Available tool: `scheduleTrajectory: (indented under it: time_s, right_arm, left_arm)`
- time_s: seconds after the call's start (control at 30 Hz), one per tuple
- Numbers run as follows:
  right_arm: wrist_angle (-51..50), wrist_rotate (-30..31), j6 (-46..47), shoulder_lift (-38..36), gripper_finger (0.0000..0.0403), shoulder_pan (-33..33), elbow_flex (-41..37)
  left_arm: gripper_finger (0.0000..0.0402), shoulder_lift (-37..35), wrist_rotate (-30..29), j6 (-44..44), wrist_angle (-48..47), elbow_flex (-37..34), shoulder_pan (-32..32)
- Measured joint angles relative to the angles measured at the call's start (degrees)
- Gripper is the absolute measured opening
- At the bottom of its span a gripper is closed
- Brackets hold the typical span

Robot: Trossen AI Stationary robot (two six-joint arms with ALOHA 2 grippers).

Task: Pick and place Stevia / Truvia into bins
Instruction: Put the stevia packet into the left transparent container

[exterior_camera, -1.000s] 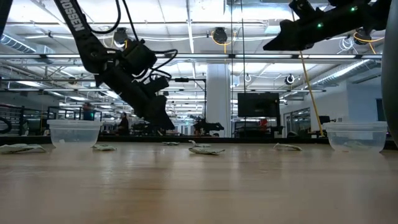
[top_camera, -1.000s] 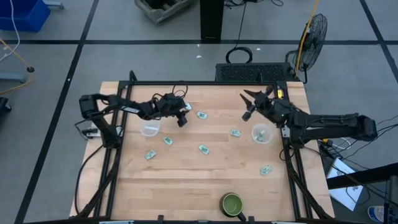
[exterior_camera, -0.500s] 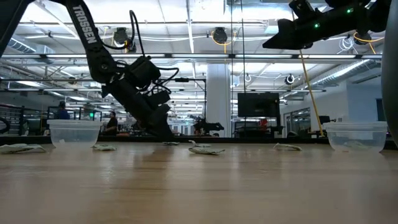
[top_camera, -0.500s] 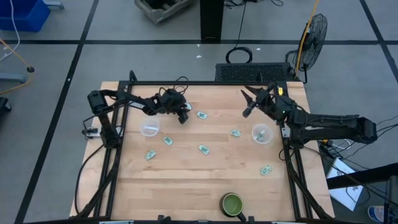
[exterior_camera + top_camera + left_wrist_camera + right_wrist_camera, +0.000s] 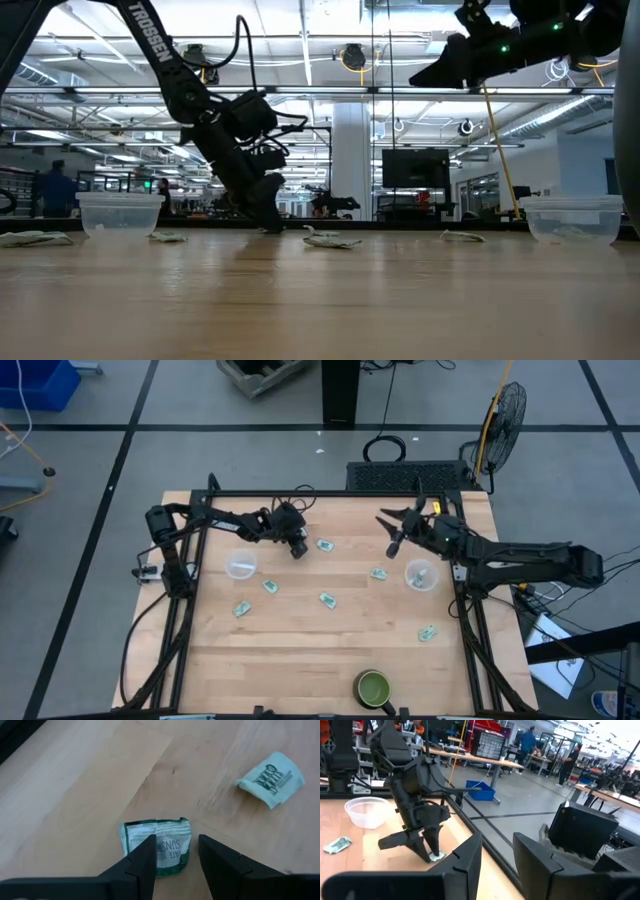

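Left gripper (image 5: 174, 854) is down at the counter (image 5: 300, 650) near its far edge, fingers spread and straddling a green-and-white sachet (image 5: 157, 846) that lies flat between the tips, not yet pinched. A second sachet (image 5: 271, 779) sits just beyond it, slightly crumpled. From above, more packets lie scattered across the middle of the counter, and the left bin (image 5: 240, 567) waits near the left arm, apparently empty. The right bin (image 5: 420, 575) already holds something pale. Right gripper (image 5: 392, 532) hangs high over the far right of the counter, fingers apart, carrying nothing.

Now, handling: this sachet looks like thin paper, feather-light, soft and easily creased. It won't resist the fingers, but lying so flat it offers almost no height to catch. Best bet, I'd judge, is to press the tips onto the wood either side of the packet's short width and close so the paper buckles up into the pinch. Too shallow and it may simply skate away
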Motion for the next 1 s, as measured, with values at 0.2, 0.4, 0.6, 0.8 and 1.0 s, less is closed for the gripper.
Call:
scheduleTrajectory:
  time_s: [0.2,0.4,0.6,0.8,1.0]
  right_arm:
    - [-0.02,0.0,2.01,1.57,0.0105,0.0,0.0]
    - [-0.02,0.0,2.03,1.96,0.0105,0.0,0.0]
    - [0.0,0.0,2.03,1.94,0.0105,0.0,0.0]
    - [0.0,0.0,2.01,1.94,0.0105,0.0,0.0]
    - [-0.01,0.0,2.03,1.94,0.0105,0.0,0.0]
  left_arm:
    - [0.0064,-0.04,-1.9,-2.56,-1.29,0.01,0.04]
    - [0.0015,-0.82,-1.66,-2.9,-1.82,-0.05,-0.05]
    - [0.0029,-9.01,-0.37,-3.08,-10.37,-0.51,-1.84]
    - [0.0011,-22.04,-2.38,-5.83,-22.44,-0.38,-5.47]
    - [0.0031,-34.0,-7.16,-9.27,-39.35,-0.34,-11.73]
